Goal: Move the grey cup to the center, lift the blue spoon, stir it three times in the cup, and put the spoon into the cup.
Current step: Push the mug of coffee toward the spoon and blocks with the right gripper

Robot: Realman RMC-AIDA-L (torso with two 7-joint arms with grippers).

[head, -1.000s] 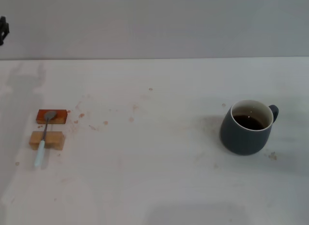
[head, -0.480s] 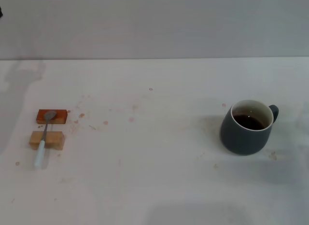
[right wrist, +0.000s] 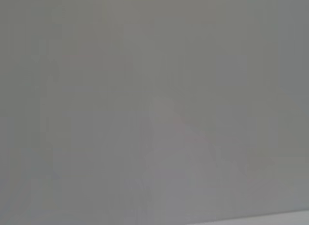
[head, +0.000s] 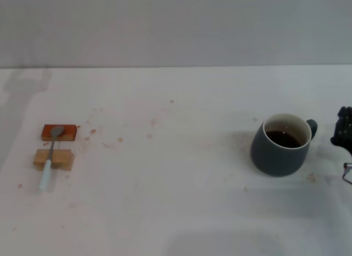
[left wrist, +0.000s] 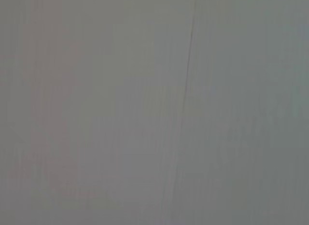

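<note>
Newly in at the right edge: right gripper (head: 343,136), fingers' state unreadable. Tabletop (head: 181,201) stained. Cup (head: 280,144) right of center, handle toward gripper; probably heavy, spillable, best taken by the body. Spoon (head: 49,157) far left across blocks (head: 54,148); light, slim.

Just beside the grey cup (head: 281,144), on its handle side, the right gripper (head: 344,136) is cut off by the head view's edge, so its fingers cannot be made out. Both wrist views show only featureless grey surface.
</note>
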